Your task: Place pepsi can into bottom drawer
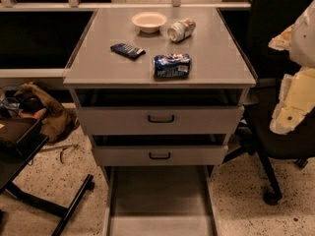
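Observation:
The pepsi can (171, 65), blue with white and red markings and a dented body, lies on its side near the front edge of the grey cabinet top (98, 68). The bottom drawer (160, 200) is pulled out below the other two, and its plain grey floor is bare. My gripper (290, 107) hangs at the right edge of the view, beside the cabinet, well to the right of the can and higher than it. It holds nothing that I can see.
A white bowl (149, 21), a silver-white can (181, 29) on its side and a flat dark blue packet (127, 50) also lie on the top. Two drawers with black handles (161, 118) are slightly open. An office chair (275, 146) stands right; a black stand (29, 181) stands left.

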